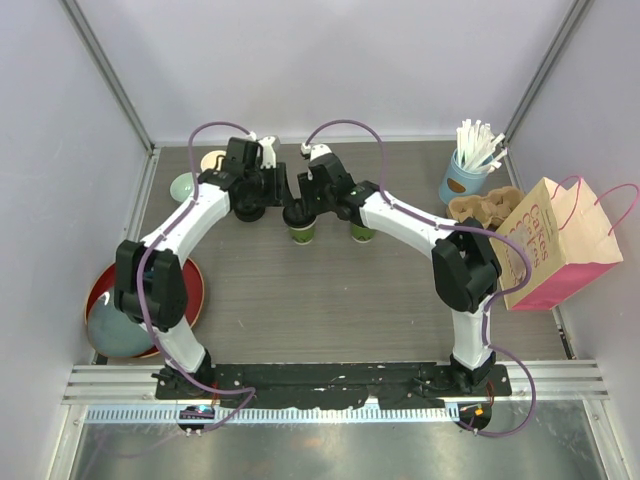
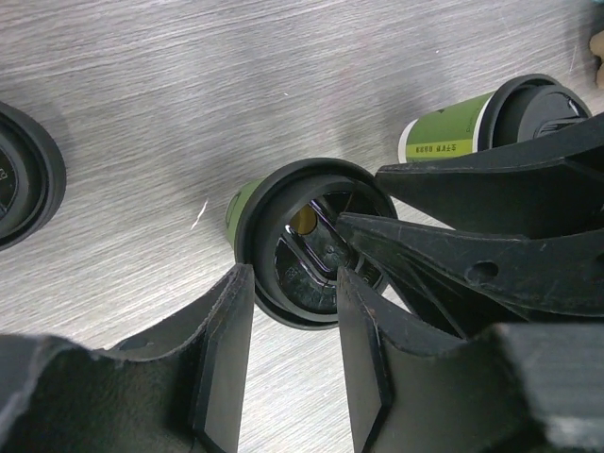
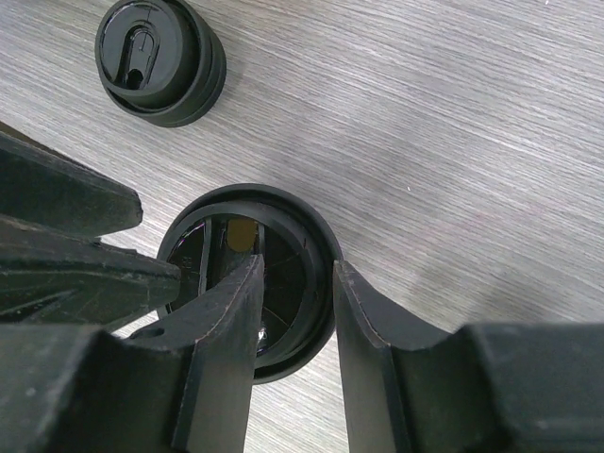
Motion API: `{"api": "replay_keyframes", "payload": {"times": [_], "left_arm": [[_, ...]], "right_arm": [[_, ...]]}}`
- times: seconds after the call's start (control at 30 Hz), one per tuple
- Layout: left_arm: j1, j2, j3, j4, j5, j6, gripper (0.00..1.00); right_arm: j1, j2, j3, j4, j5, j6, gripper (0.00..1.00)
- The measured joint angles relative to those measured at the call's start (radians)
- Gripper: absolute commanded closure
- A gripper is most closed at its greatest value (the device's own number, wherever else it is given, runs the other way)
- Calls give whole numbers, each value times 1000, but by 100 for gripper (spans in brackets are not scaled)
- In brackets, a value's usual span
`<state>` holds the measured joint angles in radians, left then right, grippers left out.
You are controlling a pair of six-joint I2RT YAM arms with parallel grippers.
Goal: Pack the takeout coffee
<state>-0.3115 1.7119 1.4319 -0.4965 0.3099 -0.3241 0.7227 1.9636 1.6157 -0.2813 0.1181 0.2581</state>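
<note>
Left claw (image 2: 293,283), right claw (image 3: 297,274) astride lid (image 2: 316,175), cup (image 2: 241,203) upright (axis vertical)

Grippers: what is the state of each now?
Left gripper: part open over the black lid, grip unclear.
Right gripper: part shut astride its rim, grip unclear.

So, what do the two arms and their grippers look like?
The left arm and right arm have white links and black joint housings. A purple cable runs along each. The left gripper and right gripper each have two flat black fingers.
</note>
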Motion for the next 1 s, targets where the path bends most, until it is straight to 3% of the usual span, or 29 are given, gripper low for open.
{"api": "replay_keyframes", "payload": {"times": [0.6, 1.0], "left_arm": [[-16, 40, 0, 10, -40, 47, 58], [-23, 40, 8, -50, -20, 95, 54]], "right_arm": [[0, -51, -115, 101, -30, -18, 59], [0, -85, -158, 108, -66, -37, 45]]}}
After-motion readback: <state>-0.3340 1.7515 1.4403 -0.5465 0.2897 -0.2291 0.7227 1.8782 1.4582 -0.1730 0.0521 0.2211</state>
